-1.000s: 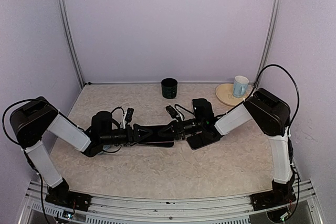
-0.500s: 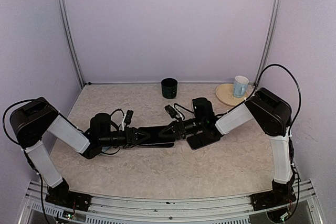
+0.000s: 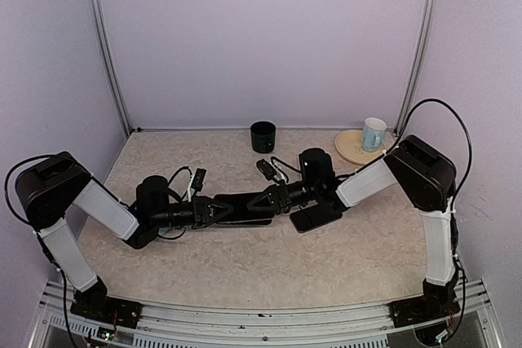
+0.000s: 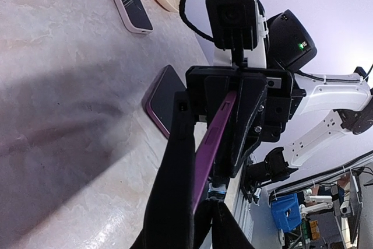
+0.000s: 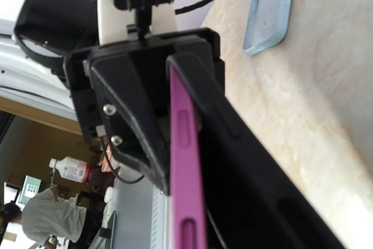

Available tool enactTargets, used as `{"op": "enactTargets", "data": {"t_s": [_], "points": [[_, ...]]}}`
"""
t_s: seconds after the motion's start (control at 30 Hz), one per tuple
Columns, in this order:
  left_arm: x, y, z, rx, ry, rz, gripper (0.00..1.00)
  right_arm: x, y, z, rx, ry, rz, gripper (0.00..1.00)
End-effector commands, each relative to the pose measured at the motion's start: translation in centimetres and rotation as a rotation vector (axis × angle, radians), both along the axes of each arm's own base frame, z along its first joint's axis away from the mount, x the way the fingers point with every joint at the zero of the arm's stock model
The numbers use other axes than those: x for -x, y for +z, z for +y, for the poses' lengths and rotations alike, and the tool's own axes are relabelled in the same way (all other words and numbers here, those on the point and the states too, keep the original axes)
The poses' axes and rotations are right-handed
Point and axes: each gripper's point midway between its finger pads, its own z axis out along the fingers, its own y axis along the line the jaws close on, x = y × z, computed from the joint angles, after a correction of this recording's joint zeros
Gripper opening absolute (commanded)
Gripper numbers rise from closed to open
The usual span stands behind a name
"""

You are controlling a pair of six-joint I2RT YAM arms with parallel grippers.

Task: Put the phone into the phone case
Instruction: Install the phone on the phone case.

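As the left gripper [image 3: 218,209] has drawn its fingers in from wide to a narrow pinch, note the table [image 3: 245,270] scene is now a two-handed hold. You have the purple case [image 4: 213,135] spanning between both tools. The left grips one end, and the right gripper [image 3: 263,200] is clamped tight on the other. It looks lifted clear of the surface. In my judgement either side could now let go without dropping it. The dark slab [image 3: 316,219], probably the phone, lies flat just beside the right gripper, not yet in the case. A smaller pale blue case [image 5: 271,10] lies well apart.
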Motion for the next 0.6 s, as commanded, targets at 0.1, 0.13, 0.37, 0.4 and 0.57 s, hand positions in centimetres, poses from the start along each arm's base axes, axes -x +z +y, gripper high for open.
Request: {"op": "enactTargets", "data": {"t_s": [0.1, 0.13, 0.37, 0.4, 0.57], "points": [[2.41, 5.73, -1.98, 0.158, -0.142, -0.188, 0.06, 0.10, 0.27, 0.88, 0.019, -0.044, 0.001, 0.00], [2.42, 5.78, -1.99, 0.161, -0.143, -0.189, 0.05, 0.13, 0.24, 0.87, 0.019, -0.044, 0.001, 0.01], [2.61, 5.96, -1.97, 0.174, -0.147, -0.187, 0.00, 0.07, 0.29, 0.91, 0.020, -0.042, 0.001, 0.04], [2.65, 6.00, -1.96, 0.175, -0.148, -0.190, 0.00, 0.06, 0.28, 0.88, 0.020, -0.041, 0.003, 0.05], [2.80, 6.11, -1.72, 0.185, -0.148, -0.198, 0.00, 0.13, 0.38, 0.86, 0.018, -0.034, 0.010, 0.15]]}}
